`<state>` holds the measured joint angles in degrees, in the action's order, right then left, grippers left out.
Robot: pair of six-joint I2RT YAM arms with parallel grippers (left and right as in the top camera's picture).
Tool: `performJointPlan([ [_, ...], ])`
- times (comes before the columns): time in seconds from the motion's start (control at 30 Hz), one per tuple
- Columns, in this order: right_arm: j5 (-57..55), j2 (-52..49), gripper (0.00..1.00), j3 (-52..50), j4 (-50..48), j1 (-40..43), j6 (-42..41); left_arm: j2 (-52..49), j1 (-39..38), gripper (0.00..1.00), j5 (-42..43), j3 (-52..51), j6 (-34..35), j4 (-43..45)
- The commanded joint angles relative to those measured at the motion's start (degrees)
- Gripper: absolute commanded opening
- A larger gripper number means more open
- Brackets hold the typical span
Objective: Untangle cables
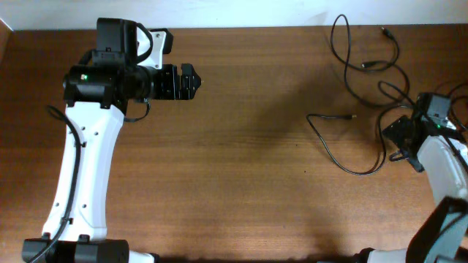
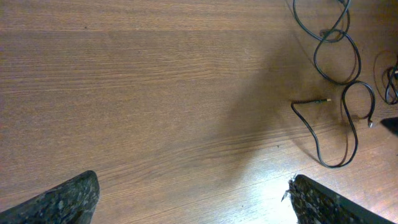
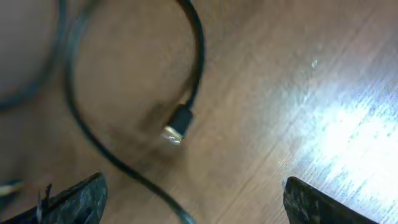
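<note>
The right hand (image 3: 196,202) hangs released over a plug (image 3: 177,124) among the cables (image 1: 333,115) at the worktop's (image 1: 241,168) three o'clock; the left hand (image 1: 191,80), also released, sits empty near ten o'clock. Cable loops look crossed around two o'clock, so sorting seems unfinished

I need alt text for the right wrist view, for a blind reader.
A black cable ends in a metal-tipped plug lying on the wooden table. A second cable curves past it, between the fingertips of the open right gripper.
</note>
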<state>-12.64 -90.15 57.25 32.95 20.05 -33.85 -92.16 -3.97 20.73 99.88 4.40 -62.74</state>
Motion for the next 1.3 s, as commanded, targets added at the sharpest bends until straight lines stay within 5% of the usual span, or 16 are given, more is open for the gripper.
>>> performJointPlan([
  [0.0, 8.9, 2.45, 0.91, 1.53, -4.22, -0.13, 9.11, -0.42, 0.0, 0.99, -0.13, 0.5, 0.74, 0.11],
  [0.1, 7.67, -2.05, 0.99, 1.4, -7.8, -0.28, 13.0, -0.42, 0.0, 0.99, -0.13, 0.52, 0.74, 0.11],
  [0.17, 7.85, -7.54, 0.98, 1.42, -11.26, -1.09, 21.33, -0.42, 0.0, 0.99, -0.13, 0.52, 0.74, 0.11],
  [0.27, 7.17, -14.12, 0.96, 1.42, -14.14, -2.19, 21.88, -0.42, -0.02, 0.99, -0.13, 0.52, 0.74, 0.11],
  [0.37, -0.11, -16.52, 0.7, 1.42, -12.09, -2.03, 20.81, -0.42, 0.0, 0.99, -0.13, 0.5, 0.74, 0.11],
  [0.47, -12.9, -16.31, 0.07, 1.49, -5.86, -0.07, 8.44, -0.42, 0.0, 0.99, -0.13, 0.5, 0.74, 0.11],
  [0.5, -13.35, -16.31, 0.04, 1.49, -4.74, 0.61, 7.06, -0.42, 0.0, 0.99, -0.13, 0.52, 0.74, 0.11],
  [0.8, -2.14, -10.95, 0.04, 1.6, 0.94, 1.05, 3.56, -0.42, 0.0, 0.99, -0.13, 0.5, 0.74, 0.11],
  [1.1, 7.76, 18.03, 0.04, 6.62, 1.77, 1.01, 13.92, -0.42, 0.0, 0.99, -0.13, 0.52, 0.74, 0.11],
  [1.27, 5.35, 23.1, 0.04, 6.62, 3.69, 1.03, 13.9, -0.42, 0.0, 0.99, -0.13, 0.52, 0.74, 0.11],
])
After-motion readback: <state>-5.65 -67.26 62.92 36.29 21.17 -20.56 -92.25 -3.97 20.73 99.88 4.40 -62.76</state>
